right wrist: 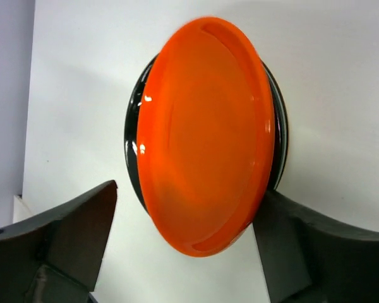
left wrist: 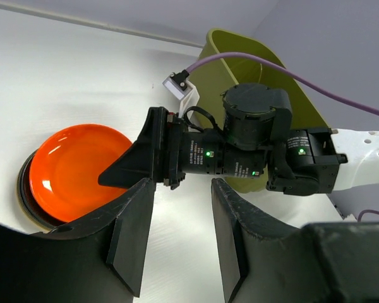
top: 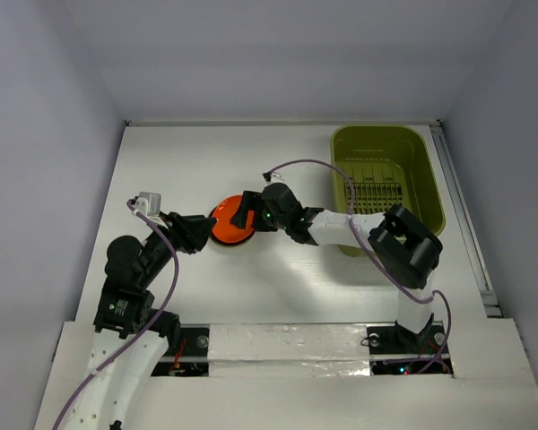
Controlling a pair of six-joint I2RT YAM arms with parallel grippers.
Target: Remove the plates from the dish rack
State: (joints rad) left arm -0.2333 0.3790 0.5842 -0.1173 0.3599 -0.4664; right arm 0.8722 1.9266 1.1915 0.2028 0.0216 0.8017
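Observation:
An orange-red plate (top: 226, 228) lies on top of a black plate (right wrist: 131, 145) on the white table, left of centre. My right gripper (top: 242, 213) is at the plate's right edge. In the right wrist view it (right wrist: 188, 191) stands open, with one finger on each side of the orange-red plate (right wrist: 202, 136). My left gripper (top: 202, 235) is just left of the stack. In its own view it (left wrist: 183, 189) is open with only bare table between the jaws, and the orange-red plate (left wrist: 76, 167) sits to their left. The olive-green dish rack (top: 377, 134) stands at the far right.
The right arm (top: 341, 226) stretches from the front of the dish rack across to the plates. Its purple cable (top: 305, 163) arcs above it. Grey walls close in the table (top: 197, 161) at the back and on both sides.

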